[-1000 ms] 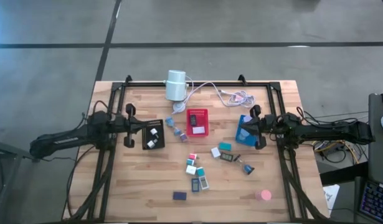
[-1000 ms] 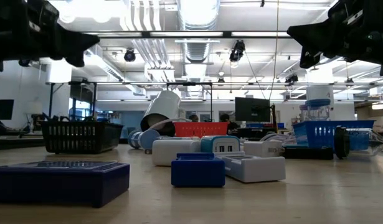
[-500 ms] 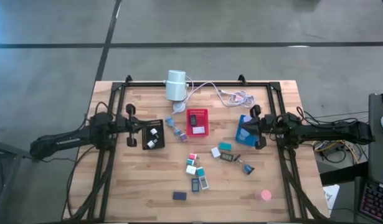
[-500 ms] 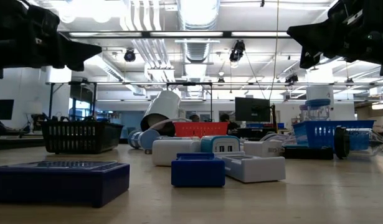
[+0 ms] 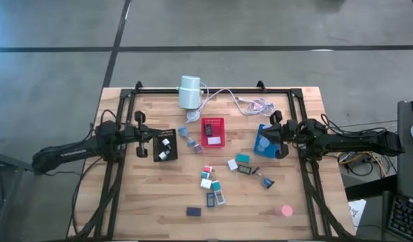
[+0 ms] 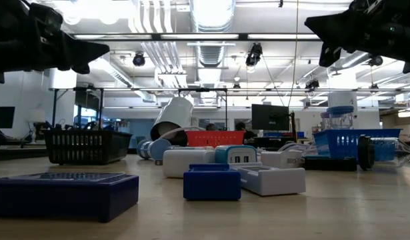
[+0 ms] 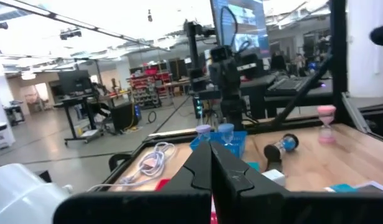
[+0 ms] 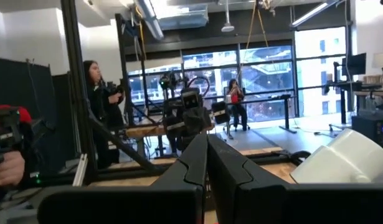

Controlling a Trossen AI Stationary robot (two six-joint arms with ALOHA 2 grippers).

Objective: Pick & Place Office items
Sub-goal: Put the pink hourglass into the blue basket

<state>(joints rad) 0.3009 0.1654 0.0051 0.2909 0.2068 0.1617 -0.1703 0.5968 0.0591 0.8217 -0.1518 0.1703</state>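
Fingers of the left gripper (image 5: 150,140) are pressed together, empty, beside the black mesh tray (image 5: 165,145); the right gripper (image 5: 263,139) is likewise closed over the blue plastic tray (image 5: 263,149); small coloured stationery pieces (image 5: 215,183) are scattered on the wooden table (image 5: 125,208) between both grippers.

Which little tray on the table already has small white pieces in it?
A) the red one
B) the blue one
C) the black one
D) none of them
C: seen from above, the black tray by the left gripper holds several small white pieces.
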